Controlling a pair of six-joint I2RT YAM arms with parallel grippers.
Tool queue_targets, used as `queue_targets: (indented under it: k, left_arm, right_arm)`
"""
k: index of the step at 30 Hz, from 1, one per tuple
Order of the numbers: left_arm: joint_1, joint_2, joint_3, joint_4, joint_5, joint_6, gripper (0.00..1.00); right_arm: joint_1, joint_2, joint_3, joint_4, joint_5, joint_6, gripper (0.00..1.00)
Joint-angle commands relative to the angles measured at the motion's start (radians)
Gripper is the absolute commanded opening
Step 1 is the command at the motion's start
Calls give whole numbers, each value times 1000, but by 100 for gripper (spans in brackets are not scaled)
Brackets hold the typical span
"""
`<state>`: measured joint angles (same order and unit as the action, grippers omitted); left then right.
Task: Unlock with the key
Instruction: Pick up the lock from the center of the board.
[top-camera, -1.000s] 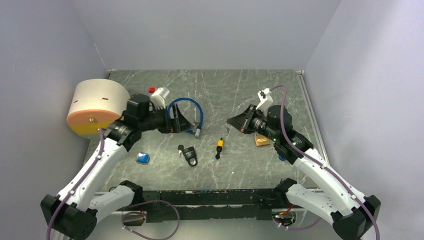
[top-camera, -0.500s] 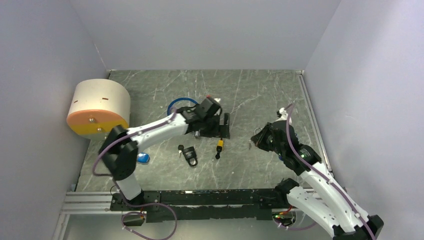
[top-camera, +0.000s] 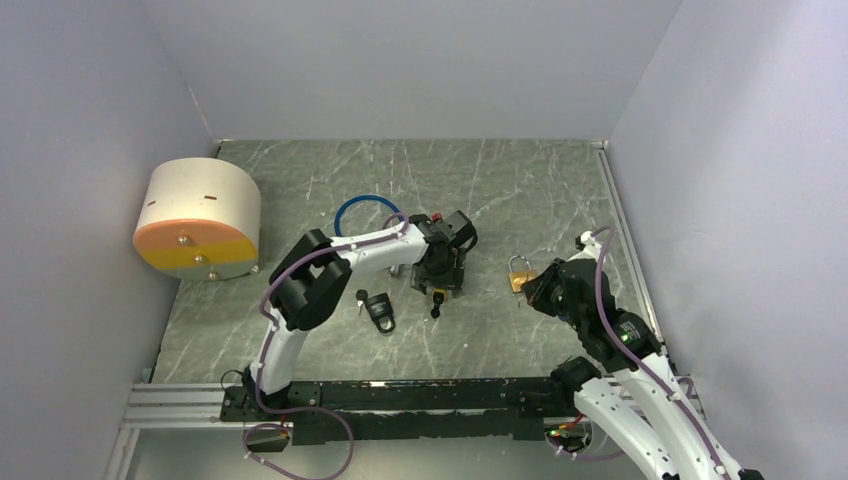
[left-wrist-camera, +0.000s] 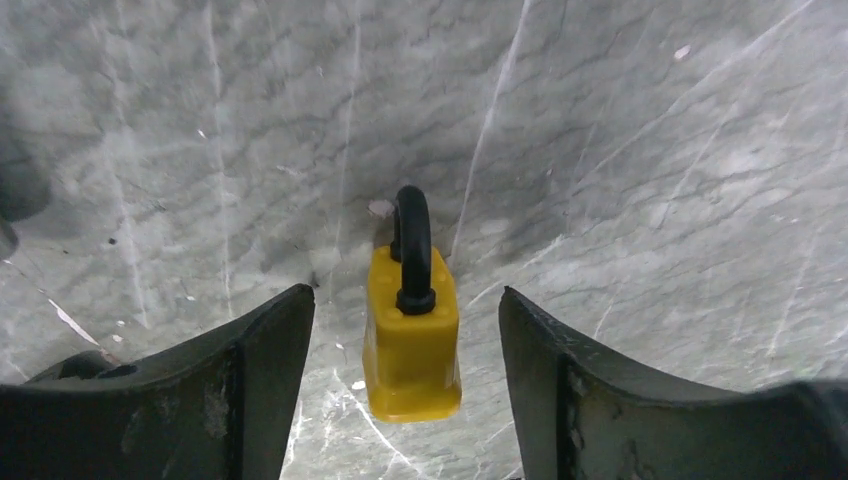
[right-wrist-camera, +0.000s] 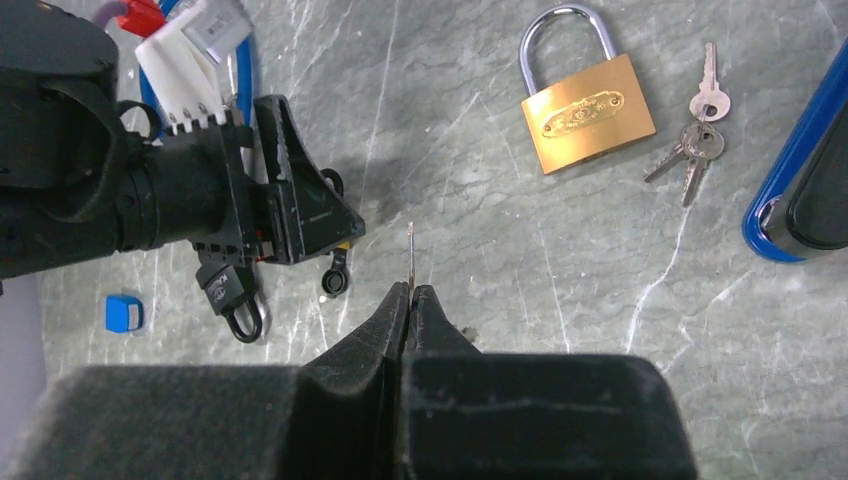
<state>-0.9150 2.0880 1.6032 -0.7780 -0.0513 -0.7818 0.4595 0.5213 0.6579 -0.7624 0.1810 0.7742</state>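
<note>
L gripper, jaws apart astride small yellow black-shackled padlock, may tip it closing off-centre; R gripper, pinched on thin silver key, could lose it.

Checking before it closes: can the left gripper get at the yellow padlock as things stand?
Likely yes: the left gripper hangs open astride the yellow padlock, with nothing else between its fingers.
</note>
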Motion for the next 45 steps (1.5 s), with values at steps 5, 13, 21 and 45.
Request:
queue_targets:
  k: [5, 13, 21, 45]
  left_arm:
    - [-24, -7, 20, -43, 26, -20, 53]
    - [0, -23, -3, 15, 34, 60, 62]
    - [17, 7, 8, 47, 75, 55, 30]
    - [395, -563, -172, 832, 802, -105, 3]
  right_arm:
    - [-2, 3, -3, 37, -13, -25, 0]
    - [-3, 19, -33, 192, -40, -74, 0]
    - [-2, 31, -44, 207, -76, -77, 0]
    - [-7, 126, -14, 1046, -780, -218, 0]
